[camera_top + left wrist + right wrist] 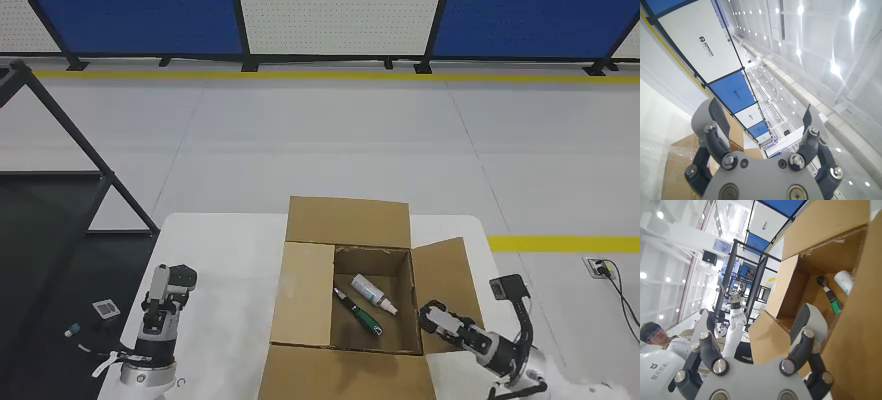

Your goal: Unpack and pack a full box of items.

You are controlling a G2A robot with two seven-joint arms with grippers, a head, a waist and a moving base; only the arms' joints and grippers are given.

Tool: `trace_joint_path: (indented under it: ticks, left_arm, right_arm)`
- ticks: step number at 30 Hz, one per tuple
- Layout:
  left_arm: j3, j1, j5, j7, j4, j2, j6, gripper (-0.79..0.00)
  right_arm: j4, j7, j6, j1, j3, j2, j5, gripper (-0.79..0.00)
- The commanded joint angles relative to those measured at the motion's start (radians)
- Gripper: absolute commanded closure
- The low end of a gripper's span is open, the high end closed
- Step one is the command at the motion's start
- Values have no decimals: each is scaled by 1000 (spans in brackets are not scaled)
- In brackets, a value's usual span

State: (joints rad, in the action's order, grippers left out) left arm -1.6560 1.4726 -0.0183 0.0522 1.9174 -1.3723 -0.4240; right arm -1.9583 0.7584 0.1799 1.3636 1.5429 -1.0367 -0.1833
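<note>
An open cardboard box (306, 295) stands mid-table with its flaps folded out. Inside lie a white bottle (372, 292) and a green-and-black pen-like tool (358, 312). My left gripper (171, 281) stands left of the box, apart from it, pointing upward; its jaws are open and empty (761, 115). My right gripper (431, 318) sits by the box's right flap near the front corner, open with nothing between its fingers (753, 321). The right wrist view looks into the box (791, 285) at the bottle (845, 281) and the tool (831, 299).
The white table (220, 290) has bare room left of the box. A black metal frame (80, 150) stands off the table's left side, with small items on the dark floor (104, 309). Blue and white partition panels (340, 25) line the back.
</note>
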Motion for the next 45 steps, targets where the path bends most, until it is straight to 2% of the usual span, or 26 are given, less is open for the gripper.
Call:
trace_joint_path:
  ticks: [1, 5, 9, 13, 27, 33, 39, 45]
  left_arm:
    - [0, 0, 0, 0, 0, 0, 0, -785]
    - [-12, 14, 20, -20, -3, 0, 17, -785]
    - [-37, 37, 42, -46, -6, 0, 29, -785]
    - [-54, 63, 33, -2, -11, 4, 60, -785]
    - [-44, 63, 25, 28, -8, 6, 78, -785]
    - [-36, 64, -15, 117, -8, 14, 114, -785]
    - [-52, 91, 2, 124, -4, 17, 113, -785]
    - [-47, 110, -2, 110, 1, 18, 114, -785]
  right_arm:
    - [-11, -16, -53, -46, -54, -3, 54, -785]
    - [6, -27, -134, -150, -177, -14, 137, -785]
    - [52, -21, -171, -245, -285, -27, 184, -785]
    - [126, -72, -181, -317, -371, -45, 196, -785]
    - [185, -82, -191, -332, -394, -53, 172, -785]
    - [364, -52, -157, -432, -479, -80, 102, -785]
    - [535, -4, -77, -537, -564, -115, 10, -785]
    - [604, 10, 2, -608, -629, -147, -34, -785]
